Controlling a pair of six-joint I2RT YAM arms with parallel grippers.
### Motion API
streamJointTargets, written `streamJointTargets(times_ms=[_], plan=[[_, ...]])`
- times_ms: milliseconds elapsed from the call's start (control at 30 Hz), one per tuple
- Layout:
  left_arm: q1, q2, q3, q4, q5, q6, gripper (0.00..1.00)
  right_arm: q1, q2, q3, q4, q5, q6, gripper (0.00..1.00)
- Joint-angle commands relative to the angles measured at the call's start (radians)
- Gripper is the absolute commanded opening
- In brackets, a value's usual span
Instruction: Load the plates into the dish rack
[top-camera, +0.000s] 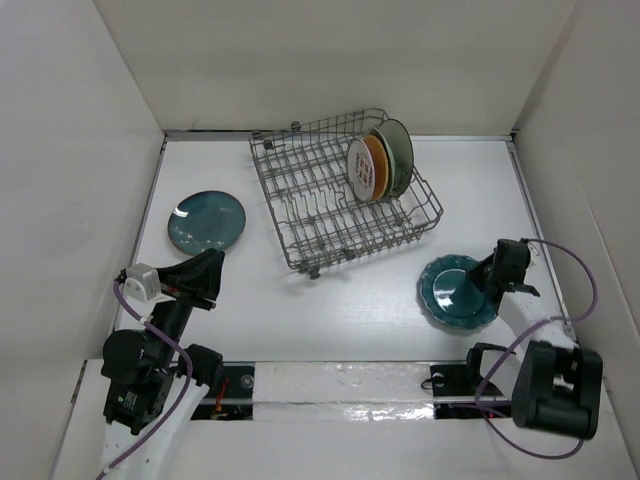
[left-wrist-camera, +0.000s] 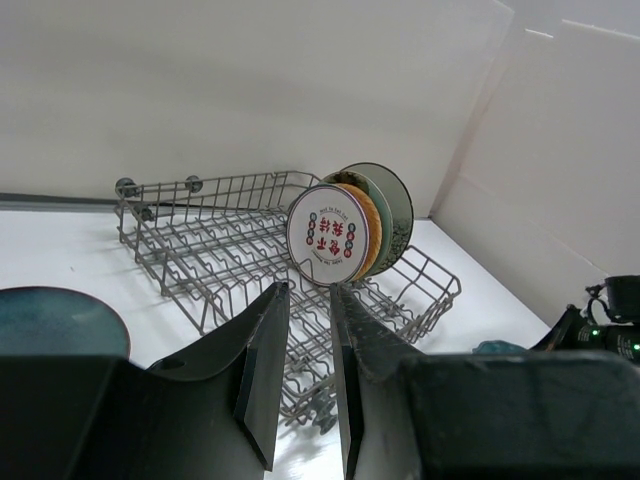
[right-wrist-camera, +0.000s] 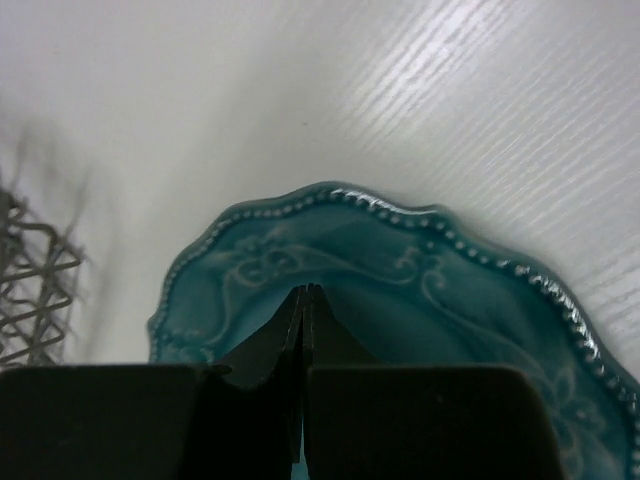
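The left arm is raised high, left fingers (left-wrist-camera: 262, 370) narrowly parted and empty, the dark teal plate (top-camera: 207, 221) just left of them, the dish rack (top-camera: 320, 215) ahead — the right arm reaches forward, right fingers (right-wrist-camera: 268, 345) pressed together over the teal scalloped plate (right-wrist-camera: 420, 290) on the desk (top-camera: 350, 310).

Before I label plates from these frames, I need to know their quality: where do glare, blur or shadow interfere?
Top external: even light, sharp, glare on the glossy strip between the bases. Left wrist: dish rack and white plate crisp, left gripper a dark foreground. Right wrist: rack edge blurred, sheen streaks on the table, teal scalloped plate sharp behind the shut right gripper.
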Motion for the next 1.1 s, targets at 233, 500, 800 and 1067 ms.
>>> streamJointTargets(times_ms=[233,500,800,1067], plan=[[0.003,-0.048,0.008,0.045,0.002,-0.007,0.21,-0.089,0.299,0.04,0.262,-0.186,-0.017,0.0],[0.003,-0.024,0.008,0.045,0.008,-0.005,0.21,-0.107,0.411,0.118,0.449,-0.127,0.078,0.0],[0.003,-0.022,0.008,0.043,0.005,-0.004,0.21,-0.128,0.522,0.215,0.601,-0.266,0.126,0.0],[0.003,-0.04,0.007,0.051,0.017,-0.004,0.21,-0.153,0.035,0.042,0.311,-0.055,0.126,0.44]])
